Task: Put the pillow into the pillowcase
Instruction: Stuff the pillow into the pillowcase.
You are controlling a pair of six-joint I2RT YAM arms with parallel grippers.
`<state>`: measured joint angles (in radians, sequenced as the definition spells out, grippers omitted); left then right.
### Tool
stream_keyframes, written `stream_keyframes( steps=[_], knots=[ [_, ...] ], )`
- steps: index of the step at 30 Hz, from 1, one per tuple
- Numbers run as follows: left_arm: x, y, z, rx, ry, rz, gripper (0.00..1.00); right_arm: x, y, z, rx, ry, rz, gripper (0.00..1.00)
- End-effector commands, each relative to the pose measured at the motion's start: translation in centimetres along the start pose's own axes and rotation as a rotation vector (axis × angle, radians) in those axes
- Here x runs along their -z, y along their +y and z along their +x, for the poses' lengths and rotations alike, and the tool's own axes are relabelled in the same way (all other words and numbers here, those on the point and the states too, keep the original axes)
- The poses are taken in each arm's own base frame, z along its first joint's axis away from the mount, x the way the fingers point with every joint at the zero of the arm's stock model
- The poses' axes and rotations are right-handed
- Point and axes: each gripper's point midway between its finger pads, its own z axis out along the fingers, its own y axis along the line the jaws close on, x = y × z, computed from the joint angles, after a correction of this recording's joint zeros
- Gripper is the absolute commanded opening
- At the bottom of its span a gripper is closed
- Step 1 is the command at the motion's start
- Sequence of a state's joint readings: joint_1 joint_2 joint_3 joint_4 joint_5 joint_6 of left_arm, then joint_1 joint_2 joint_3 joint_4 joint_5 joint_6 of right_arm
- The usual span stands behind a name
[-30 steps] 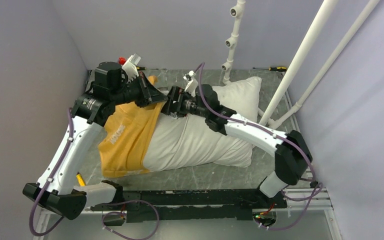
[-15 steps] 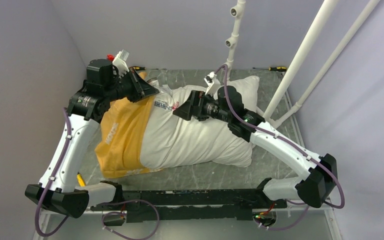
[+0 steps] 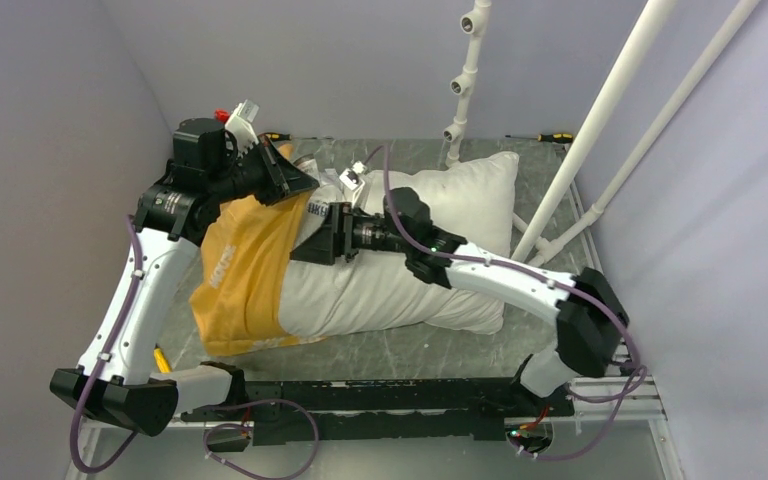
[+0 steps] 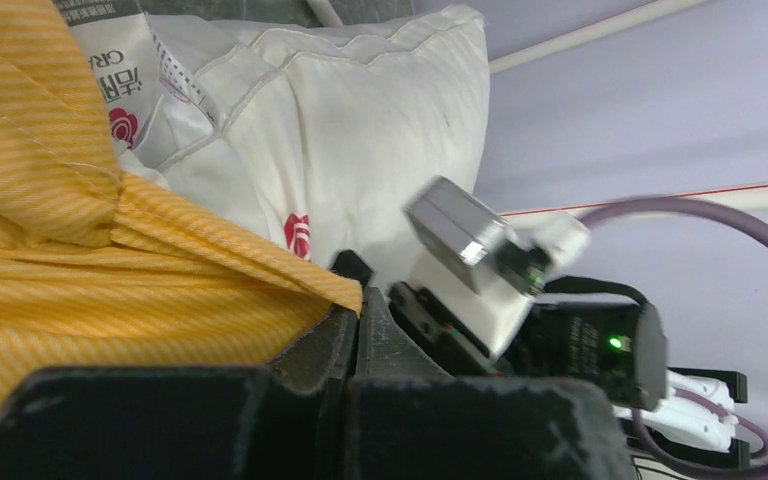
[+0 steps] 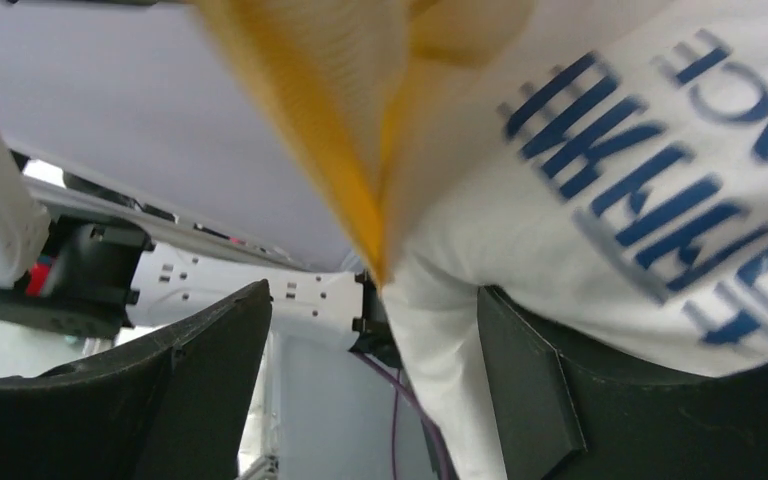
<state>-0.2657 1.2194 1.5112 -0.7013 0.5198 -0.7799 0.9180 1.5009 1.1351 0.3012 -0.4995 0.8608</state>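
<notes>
1. Pillow (image 3: 390, 290): lies across the table (image 3: 410, 355) from 9 to 3 o'clock in the top view. Sits with its 9 o'clock end inside the orange case (image 3: 245, 270); shows bare white over the larger part toward 3 o'clock.
2. Left gripper (image 3: 298, 182): clamps shut on the case hem at the mouth's 12 o'clock corner and holds it raised off the pillow. Probably serves to keep the mouth open and taut, so the case can be drawn further along.
3. Right gripper (image 3: 305, 248): stands at about 5 o'clock from the left gripper, right at the line where orange meets white. Shows wide jaws in its wrist view, fingers (image 5: 210, 380) either side of the hem edge and a fold of pillow, with nothing visibly pinched. Looks set either to take the hem or to press the pillow inward.
4. Hidden or unclear:
   - Cannot tell how deep the pillow reaches inside the case.
   - Cannot see the mouth's middle stretch, covered by the right gripper and its arm in the top view.
   - Cannot read the blue lettering (image 5: 640, 170) on the pillow: blurred and cut off.
   - Cannot tell whether the right-hand pad presses the pillow or only grazes it.
   - No sign of any print on the case beyond a few white letters.
</notes>
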Motion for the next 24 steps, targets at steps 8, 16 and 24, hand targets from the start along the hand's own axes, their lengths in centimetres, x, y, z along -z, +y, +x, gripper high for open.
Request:
stream_keyframes(
  steps=[8,16,24],
  knots=[
    [2.2,-4.6,0.8,-0.043,0.045,0.169,0.0,-5.1,4.5,-2.9,0.005,-0.039,-0.318,0.64],
    [2.7,-3.7,-0.4,-0.094,-0.006,0.072,0.0,-2.8,4.1,-3.9,0.046,-0.106,-0.162,0.83],
    [4.3,-4.7,-0.9,-0.115,-0.069,0.082,0.0,3.2,6.3,-6.4,0.156,-0.269,-0.117,0.88]
  ],
)
